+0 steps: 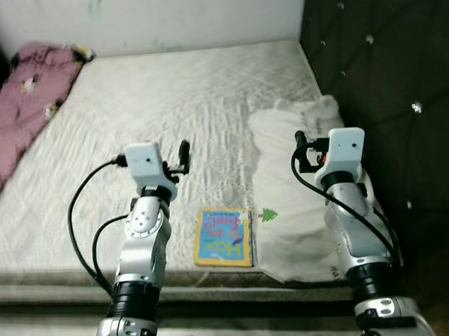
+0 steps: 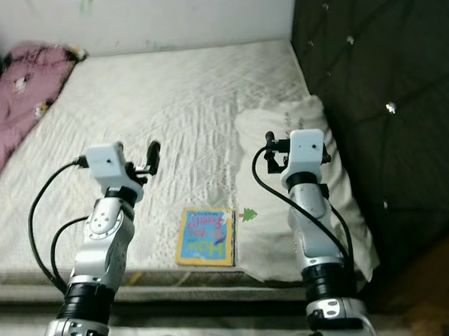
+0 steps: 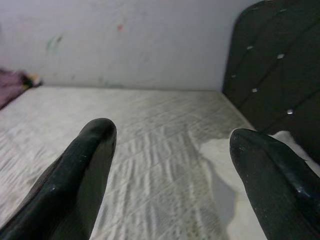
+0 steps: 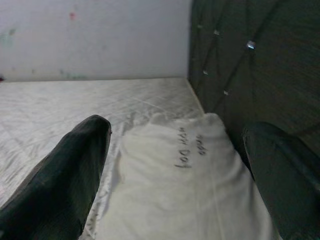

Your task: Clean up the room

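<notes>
Pink blanket bunched at the far left edge of the bed, against the white wall. My left pincer held above the bare quilted mattress, fingers spread wide, nothing between them. A small picture book lies flat near the bed's front edge, between my two arms, just beside the white pillow. A little green tree shape sits on the pillow's near side. My right pincer hovers over the pillow, fingers apart, empty. Dark tufted headboard stands along the right.
</notes>
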Robot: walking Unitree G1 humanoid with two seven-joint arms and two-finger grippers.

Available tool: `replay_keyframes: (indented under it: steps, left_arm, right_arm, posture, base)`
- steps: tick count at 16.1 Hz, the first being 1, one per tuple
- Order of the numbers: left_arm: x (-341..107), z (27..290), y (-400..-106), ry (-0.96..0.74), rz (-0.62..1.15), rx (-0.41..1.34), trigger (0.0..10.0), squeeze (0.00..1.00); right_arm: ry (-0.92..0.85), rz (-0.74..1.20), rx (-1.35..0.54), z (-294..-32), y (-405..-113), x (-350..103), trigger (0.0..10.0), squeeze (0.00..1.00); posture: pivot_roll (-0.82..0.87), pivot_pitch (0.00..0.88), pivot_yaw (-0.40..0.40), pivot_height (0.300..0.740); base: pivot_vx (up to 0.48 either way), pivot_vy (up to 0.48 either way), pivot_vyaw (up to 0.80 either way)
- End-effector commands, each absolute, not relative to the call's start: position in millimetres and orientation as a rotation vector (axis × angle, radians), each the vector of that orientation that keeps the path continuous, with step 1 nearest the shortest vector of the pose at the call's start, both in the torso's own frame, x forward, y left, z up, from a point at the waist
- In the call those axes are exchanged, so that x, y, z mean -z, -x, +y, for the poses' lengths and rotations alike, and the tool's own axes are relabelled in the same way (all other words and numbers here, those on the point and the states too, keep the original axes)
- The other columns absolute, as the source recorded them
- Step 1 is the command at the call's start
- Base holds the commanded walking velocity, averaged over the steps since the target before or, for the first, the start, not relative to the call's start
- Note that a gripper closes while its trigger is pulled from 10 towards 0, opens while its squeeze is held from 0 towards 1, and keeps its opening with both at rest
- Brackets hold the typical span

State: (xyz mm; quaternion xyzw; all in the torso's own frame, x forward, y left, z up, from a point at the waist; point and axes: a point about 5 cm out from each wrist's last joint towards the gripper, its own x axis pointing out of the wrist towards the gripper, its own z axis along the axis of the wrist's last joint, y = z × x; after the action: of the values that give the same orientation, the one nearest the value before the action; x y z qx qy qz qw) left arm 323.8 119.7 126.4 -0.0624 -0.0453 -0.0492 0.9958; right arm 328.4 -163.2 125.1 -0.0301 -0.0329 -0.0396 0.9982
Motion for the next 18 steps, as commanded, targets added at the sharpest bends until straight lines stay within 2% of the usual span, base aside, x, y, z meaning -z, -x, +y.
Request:
replay_keyframes:
  steps: [1, 3, 5, 7, 9, 10, 12, 15, 18]
  left_arm:
    - [-123.6, 125.8, -324.1, 0.080, -0.085, 0.099, 10.0, 0.00]
    - [-126.2, 136.3, -323.2, 0.049, -0.090, 0.079, 10.0, 0.00]
    - [-130.0, 140.0, -324.9, 0.043, -0.096, 0.076, 10.0, 0.00]
    - [-133.8, 144.1, -326.4, 0.051, -0.106, 0.055, 10.0, 0.00]
    - [-134.5, 152.8, -321.8, 0.070, -0.119, -0.017, 10.0, 0.00]
    - [-133.1, 159.5, -316.6, 0.076, -0.125, -0.063, 10.0, 0.00]
    - [-131.7, 179.4, -303.3, 0.083, -0.134, -0.161, 10.0, 0.00]
    - [-130.9, 203.0, -288.0, 0.057, -0.134, -0.240, 10.0, 0.00]
    - [-129.9, 207.1, -285.0, 0.066, -0.127, -0.254, 10.0, 0.00]
  right_arm:
    - [0.045, -0.088, 0.072, -152.5, -327.8, -129.0, 10.0, 0.00]
    - [0.001, -0.099, 0.006, -123.3, -331.6, -136.8, 10.0, 0.00]
    - [-0.016, -0.118, -0.034, -106.9, -339.2, -144.7, 10.0, 0.00]
    - [-0.028, -0.116, -0.023, -104.5, -345.0, -146.6, 10.0, 0.00]
    - [-0.030, -0.087, 0.002, -115.3, -345.4, -137.9, 10.0, 0.00]
    - [-0.004, -0.067, -0.026, -118.9, -345.4, -131.5, 10.0, 0.00]
    - [0.039, -0.032, -0.103, -115.6, -349.1, -124.7, 10.0, 0.00]
    - [0.042, -0.033, -0.177, -101.1, -355.6, -126.4, 10.0, 0.00]
    - [0.026, -0.039, -0.161, -99.3, -356.4, -127.2, 10.0, 0.00]
  posture:
    - [-0.12, 0.000, 0.158, 0.740]
    - [-0.11, 0.000, 0.169, 0.740]
    - [-0.09, 0.000, 0.169, 0.740]
    - [-0.05, 0.000, 0.132, 0.740]
    - [0.01, 0.000, 0.074, 0.740]
    - [0.07, 0.000, 0.020, 0.740]
    - [0.13, 0.000, -0.033, 0.740]
    - [0.19, 0.000, -0.054, 0.740]
    - [0.18, 0.000, -0.043, 0.740]
  base:
    - [0.000, 0.000, 0.00]
    - [0.000, 0.000, 0.00]
    - [0.000, 0.000, 0.00]
    - [0.000, 0.000, 0.00]
    - [0.000, 0.000, 0.00]
    - [0.000, 0.000, 0.00]
    - [0.000, 0.000, 0.00]
    - [0.000, 0.000, 0.00]
    - [0.000, 0.000, 0.00]
